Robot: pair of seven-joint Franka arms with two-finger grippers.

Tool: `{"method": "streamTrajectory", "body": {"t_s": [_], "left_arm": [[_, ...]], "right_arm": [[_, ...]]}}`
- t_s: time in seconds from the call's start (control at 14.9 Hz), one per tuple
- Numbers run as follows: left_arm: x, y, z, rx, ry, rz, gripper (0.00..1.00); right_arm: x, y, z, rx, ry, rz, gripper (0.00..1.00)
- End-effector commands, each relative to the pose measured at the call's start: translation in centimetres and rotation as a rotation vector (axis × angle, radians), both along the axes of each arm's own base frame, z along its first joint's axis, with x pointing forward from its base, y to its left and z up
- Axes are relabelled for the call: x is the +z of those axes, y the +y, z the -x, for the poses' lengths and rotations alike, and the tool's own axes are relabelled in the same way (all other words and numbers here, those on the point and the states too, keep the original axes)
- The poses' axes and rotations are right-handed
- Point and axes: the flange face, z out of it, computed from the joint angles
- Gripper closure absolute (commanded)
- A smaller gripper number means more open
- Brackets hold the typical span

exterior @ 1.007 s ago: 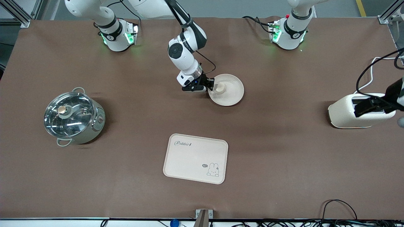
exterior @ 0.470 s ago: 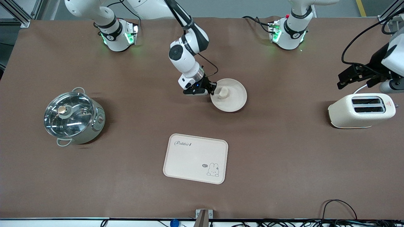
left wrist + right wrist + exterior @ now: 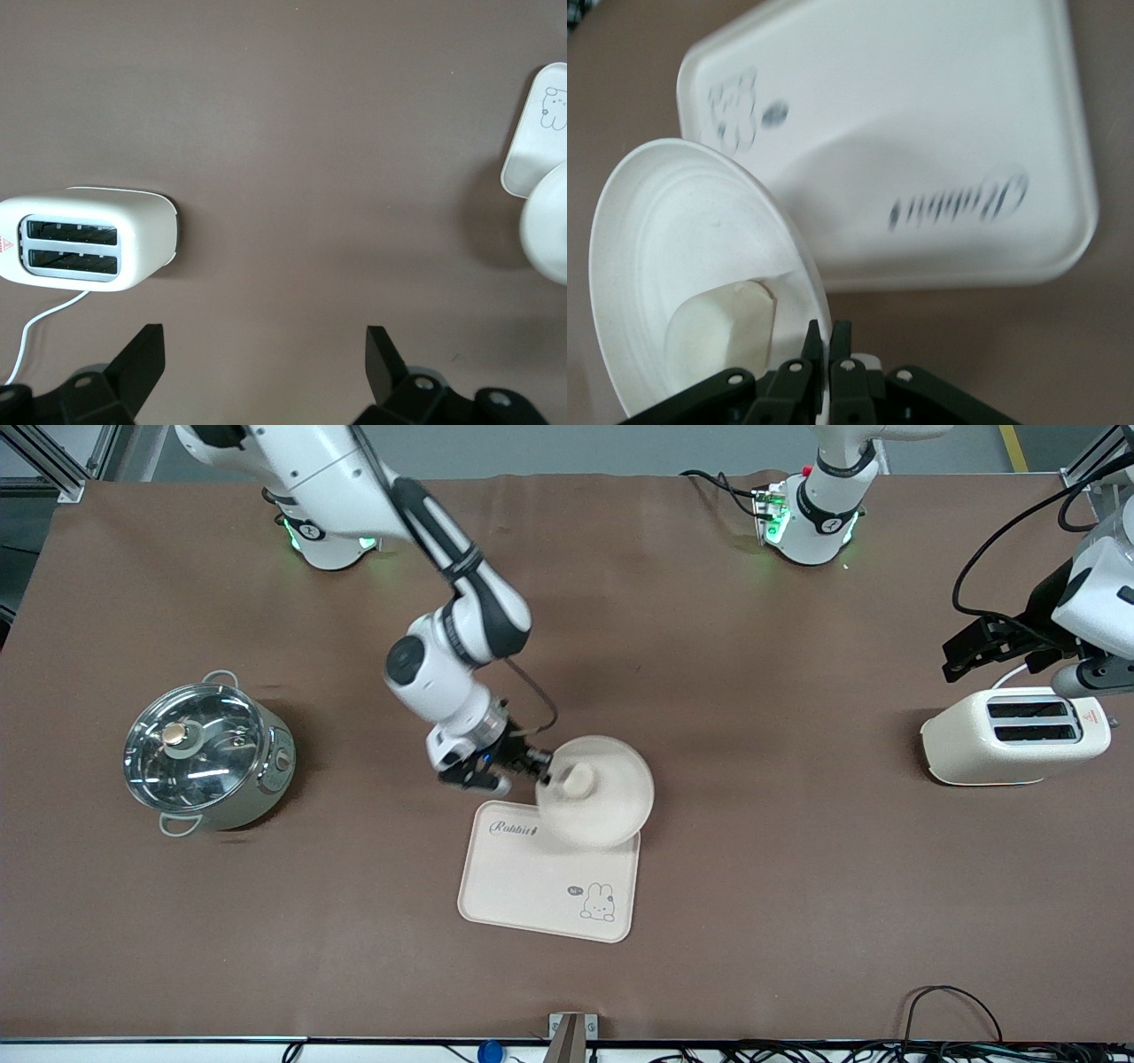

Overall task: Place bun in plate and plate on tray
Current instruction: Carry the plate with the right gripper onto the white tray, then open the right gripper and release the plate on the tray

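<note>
right gripper (image 3: 542, 769) clamped on rim of plate (image 3: 611, 802) (bun (image 3: 578, 780) inside), over tray (image 3: 532, 886) edge nearest the bases; left gripper (image 3: 266, 354) open, empty, waiting above toaster (image 3: 1010, 737).

"Rabbit" is written in curly letters in one corner of the tray (image 3: 532, 886), also seen on the tray in the right wrist view (image 3: 921, 133). A tiny speech bubble by the rabbit drawing is too small to read. The toaster (image 3: 1014, 735) has a small red triangle sign
</note>
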Motion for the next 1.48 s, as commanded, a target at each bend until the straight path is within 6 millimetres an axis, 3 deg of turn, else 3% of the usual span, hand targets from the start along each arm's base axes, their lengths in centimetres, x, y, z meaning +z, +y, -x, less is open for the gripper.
{"method": "streamTrajectory", "body": {"t_s": [0.0, 0.2, 0.4, 0.47, 0.54, 0.6, 0.67, 0.87, 1.14, 1.28, 1.41], "left_arm": [[0.7, 0.1, -0.3, 0.010, -0.016, -0.013, 0.00], [0.6, -0.1, -0.5, 0.007, -0.015, -0.016, 0.00], [0.4, -0.2, -0.5, 0.007, -0.012, -0.018, 0.00], [0.4, -0.2, -0.5, 0.007, -0.012, -0.018, 0.00], [0.4, 0.0, -0.6, 0.010, -0.012, -0.018, 0.00], [0.4, 0.0, -0.6, 0.009, -0.012, -0.020, 0.00], [0.4, 0.0, -0.6, 0.010, -0.012, -0.018, 0.00], [0.2, -0.2, -0.7, 0.007, -0.007, -0.017, 0.00], [0.3, 0.2, -0.7, 0.013, -0.010, -0.017, 0.00], [0.3, 0.0, -0.7, 0.012, -0.010, -0.017, 0.00], [0.2, -0.3, -0.7, 0.024, -0.011, -0.013, 0.00]], "right_arm": [[-3.1, -1.0, -4.6, -0.018, -0.036, 0.004, 0.99], [-6.8, -1.3, -5.9, -0.034, -0.019, 0.011, 0.99], [-7.0, -1.7, -6.7, -0.053, -0.020, 0.000, 0.97], [-6.8, -2.5, -7.3, -0.056, -0.018, 0.002, 0.86], [-6.4, -3.4, -8.0, -0.056, 0.009, -0.002, 0.53], [-5.3, -4.0, -8.9, -0.046, 0.036, -0.011, 0.06], [-4.0, -4.3, -9.5, -0.035, 0.050, -0.019, 0.00], [-0.3, -6.5, -11.4, 0.003, -0.012, 0.033, 0.00], [6.7, -14.0, -13.9, 0.126, -0.054, 0.207, 0.00], [11.1, -18.5, -13.8, 0.158, -0.007, 0.227, 0.00], [14.9, -21.6, -13.0, 0.196, 0.041, 0.241, 0.00]]}}
